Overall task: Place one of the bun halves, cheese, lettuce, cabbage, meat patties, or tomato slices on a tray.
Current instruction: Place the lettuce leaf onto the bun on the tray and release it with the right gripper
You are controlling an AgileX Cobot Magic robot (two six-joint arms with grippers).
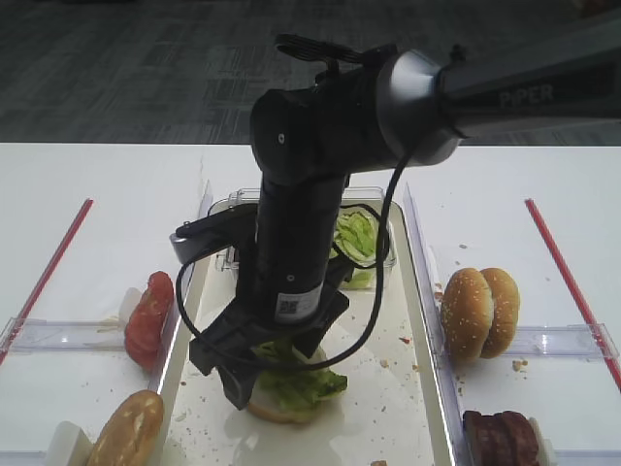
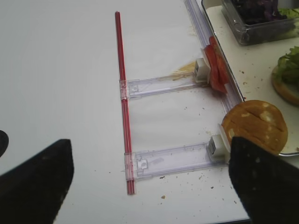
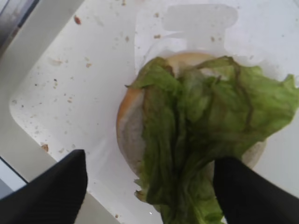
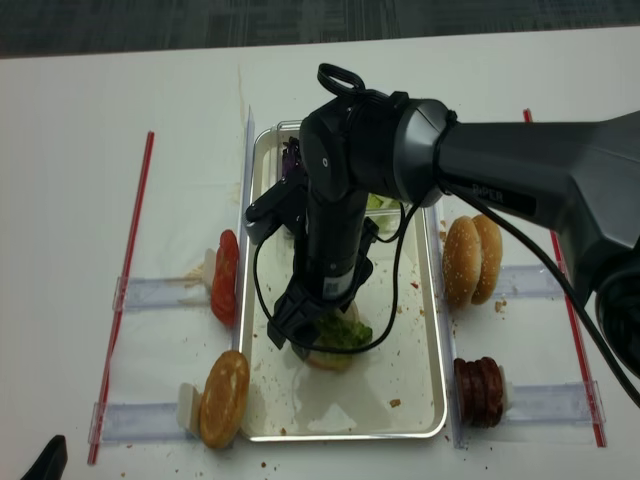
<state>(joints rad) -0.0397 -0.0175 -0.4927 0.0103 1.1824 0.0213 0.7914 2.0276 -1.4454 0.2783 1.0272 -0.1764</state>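
The lettuce point(image 3: 205, 135) is down on the bun half point(image 3: 128, 135), right there in the tray point(image 1: 408, 388), near the middle of it toward the front edge, and your right gripper point(image 3: 149, 186) is directly above it with its jaws spread wide, one dark finger point(image 3: 51, 186) off to one side of the bun and the other just at the leaf's edge, pinching nothing. So the leaf sits straight below and between the fingers; it drapes across the bun with its long run heading out past the rim on one side, and I'd say a straight lift clear is what the coming move calls for, watching that a ruffle doesn't cling to that nearer finger. The right arm is the one on the job; your left gripper point(image 2: 149, 186) is well apart, out over the bare desk point(image 2: 60, 70), jaws spread and empty, with another bun point(image 2: 254, 125) and the tomato slices point(image 2: 216, 70) beside the tray's edge in its view. Around the tray, more buns point(image 1: 480, 311) and the patties point(image 1: 500, 437) stand on edge on the right, a tub point(image 1: 374, 238) of greens sits at the back, crumbs everywhere, white desk, dark carpet point(image 1: 126, 68) beyond.
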